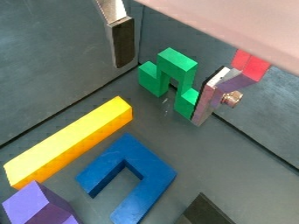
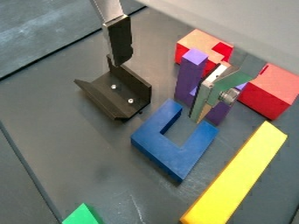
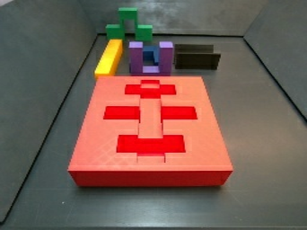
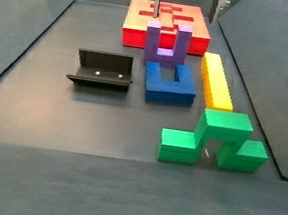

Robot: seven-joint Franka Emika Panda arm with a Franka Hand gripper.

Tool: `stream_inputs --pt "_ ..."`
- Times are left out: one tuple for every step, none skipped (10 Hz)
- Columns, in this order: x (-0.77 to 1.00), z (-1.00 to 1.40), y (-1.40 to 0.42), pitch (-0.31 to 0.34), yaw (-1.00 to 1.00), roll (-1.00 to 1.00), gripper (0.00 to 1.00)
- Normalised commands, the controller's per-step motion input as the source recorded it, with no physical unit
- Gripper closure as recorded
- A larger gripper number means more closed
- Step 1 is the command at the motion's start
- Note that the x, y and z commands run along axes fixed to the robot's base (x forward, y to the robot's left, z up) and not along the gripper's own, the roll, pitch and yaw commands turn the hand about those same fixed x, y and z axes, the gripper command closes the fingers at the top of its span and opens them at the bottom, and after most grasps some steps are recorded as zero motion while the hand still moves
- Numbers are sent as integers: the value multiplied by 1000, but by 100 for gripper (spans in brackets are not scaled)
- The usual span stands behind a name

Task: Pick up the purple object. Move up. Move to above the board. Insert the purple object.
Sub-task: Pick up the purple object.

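Gripper wide open, nothing held, hanging above the pieces. Purple object upright beside blue block, at board's 6 o'clock edge in side view.

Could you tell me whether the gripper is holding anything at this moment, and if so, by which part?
Nothing is held. In both wrist views the gripper hangs above the floor with bare fingers; the purple object stands untouched beside the blue block.
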Motion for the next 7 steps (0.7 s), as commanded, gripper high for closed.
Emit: stream_inputs --pt "0 0 0 0 0 -19 0" --pt "0 0 74 0 0 -71 0" --pt "0 0 0 -7 0 0 0" --pt "0 0 11 0 0 -14 0" --pt "140 0 -14 0 -31 0 0" --pt "174 -437 -706 0 -157 87 0" --pt "80 -480 -1000 -13 -220 50 0"
